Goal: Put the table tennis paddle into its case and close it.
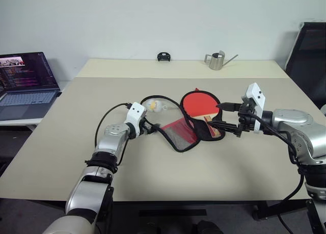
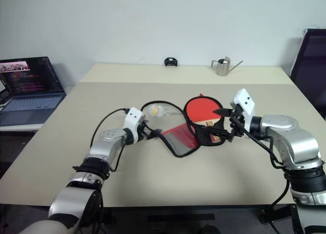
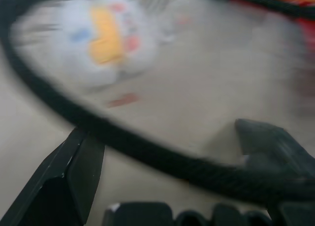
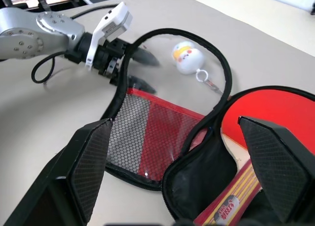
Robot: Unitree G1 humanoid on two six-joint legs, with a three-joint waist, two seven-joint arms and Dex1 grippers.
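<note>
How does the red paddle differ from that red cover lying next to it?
The paddle has a smooth, round red face and a striped wooden handle; the case is soft, with black mesh over red and black edging. The paddle lies flat and rigid, its handle end on the case's black half; the case is unzipped and flopped open. Both are red and rest on the table.

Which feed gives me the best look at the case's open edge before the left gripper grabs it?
The right wrist view: the case lies unzipped, its black edging looped toward the open left gripper. The head views show the whole case but small. The left wrist view shows just a blurred stretch of edging crossing between the gripper's fingers.
</note>
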